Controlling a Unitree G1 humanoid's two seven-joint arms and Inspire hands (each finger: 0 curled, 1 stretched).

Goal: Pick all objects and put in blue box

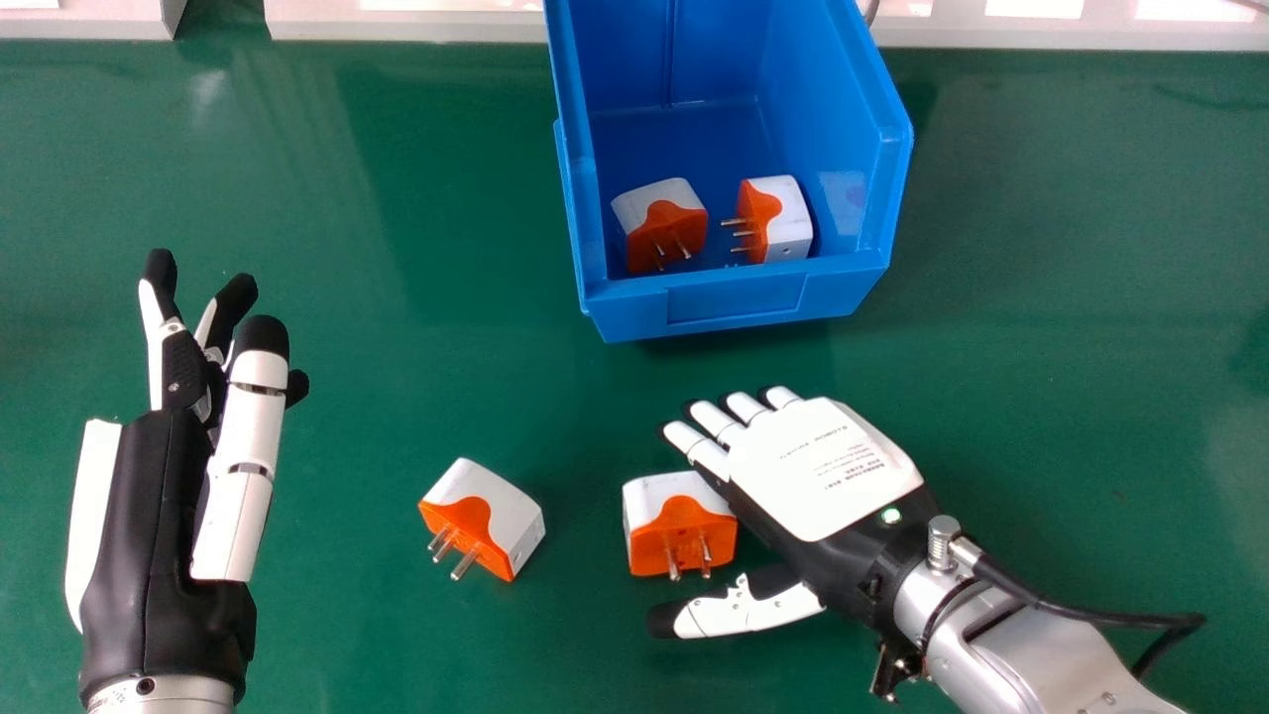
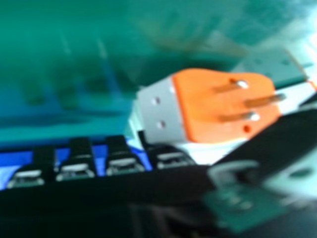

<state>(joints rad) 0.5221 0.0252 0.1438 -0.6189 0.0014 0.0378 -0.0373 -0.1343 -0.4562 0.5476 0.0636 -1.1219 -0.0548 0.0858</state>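
We have a blue box (image 1: 734, 299) standing at the far edge of the green bench (image 1: 416, 178), with two orange-and-white plug adapters in it behind its front wall: the left adapter (image 1: 659, 223) sits in the front left corner, the right adapter (image 1: 778, 218) closer to the right wall, its prongs pointing left. Two more lie on the bench, between the box's front edge and the near side. The outer plug adapter (image 1: 483, 519) rests apart from both our hands, turned at an angle, prongs toward the near side. The inner plug adapter (image 1: 681, 526) sits to its right, between the thumb and fingers of our right hand (image 1: 823, 466). That hand is released, thumb spread away from the fingers; whether it touches the adapter we cannot tell. In the right hand view we see its three prongs and orange face near the thumb. Our left hand (image 1: 149, 535) is over the bench's left part, also released, its fingers loosely extended and holding nothing.
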